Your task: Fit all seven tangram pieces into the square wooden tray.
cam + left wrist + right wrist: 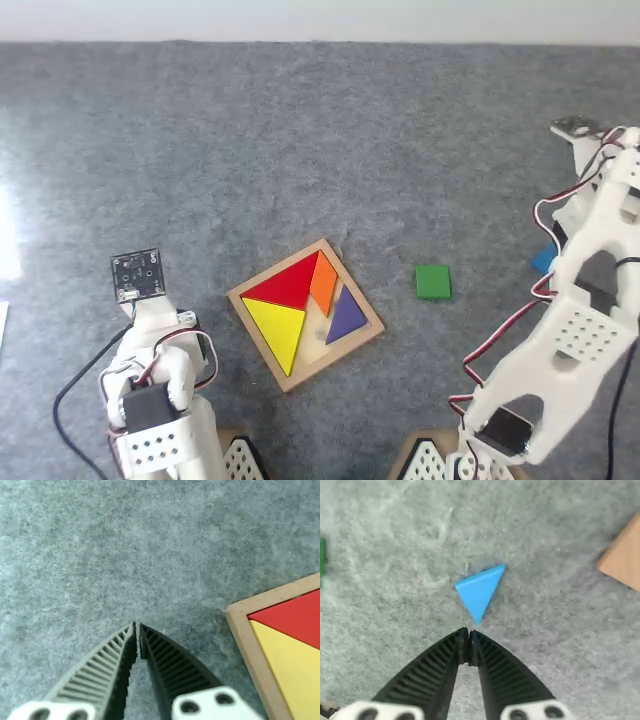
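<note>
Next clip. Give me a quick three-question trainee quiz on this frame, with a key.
1. True or false: the green square piece lies inside the square wooden tray.
2. Which piece lies just ahead of the right hand? A: red triangular piece. B: blue triangular piece. C: purple triangular piece.
3. In one word, is the left hand open or shut?

Key: 1 false, as it lies on the grey felt beside the tray. 2 B. 3 shut.
</note>
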You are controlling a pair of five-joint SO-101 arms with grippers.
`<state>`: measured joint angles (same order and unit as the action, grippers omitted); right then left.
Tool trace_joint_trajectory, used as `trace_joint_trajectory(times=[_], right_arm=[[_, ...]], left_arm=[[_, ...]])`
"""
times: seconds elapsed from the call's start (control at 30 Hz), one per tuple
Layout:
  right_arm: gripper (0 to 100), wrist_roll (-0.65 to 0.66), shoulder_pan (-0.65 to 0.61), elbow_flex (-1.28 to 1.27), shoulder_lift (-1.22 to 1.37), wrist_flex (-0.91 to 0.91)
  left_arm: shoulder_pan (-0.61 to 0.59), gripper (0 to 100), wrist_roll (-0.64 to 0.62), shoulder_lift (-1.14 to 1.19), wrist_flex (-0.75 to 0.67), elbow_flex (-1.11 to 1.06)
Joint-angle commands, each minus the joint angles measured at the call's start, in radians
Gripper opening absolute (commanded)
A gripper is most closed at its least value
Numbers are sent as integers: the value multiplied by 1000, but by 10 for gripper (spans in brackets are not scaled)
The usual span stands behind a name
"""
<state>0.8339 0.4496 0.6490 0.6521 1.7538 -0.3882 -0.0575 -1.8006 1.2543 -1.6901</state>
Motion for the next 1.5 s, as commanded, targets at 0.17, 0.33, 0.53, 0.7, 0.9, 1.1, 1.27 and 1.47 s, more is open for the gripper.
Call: trace_joint_trajectory(times=[0.17, 0.33, 0.53, 0.7, 0.9, 1.1, 1.27, 1.47], right_arm=[[24, -12, -18, -14, -38, 39], [21, -12, -1, -35, 27, 36], [20, 29, 45, -34, 84, 35], [20, 75, 107, -31, 88, 35], [20, 81, 124, -29, 88, 35], [20, 78, 114, -29, 87, 35], [20, 77, 94, -29, 87, 36], [20, 75, 81, -29, 87, 36]], left_arm=[[-3, 13, 5, -17, 8, 7], [-3, 13, 5, -17, 8, 7], [-3, 13, 5, -17, 8, 7], [-3, 13, 5, -17, 8, 7], [-3, 13, 5, -17, 8, 7], [-3, 13, 5, -17, 8, 7], [-3, 13, 5, -17, 8, 7], [-3, 13, 5, -17, 8, 7]])
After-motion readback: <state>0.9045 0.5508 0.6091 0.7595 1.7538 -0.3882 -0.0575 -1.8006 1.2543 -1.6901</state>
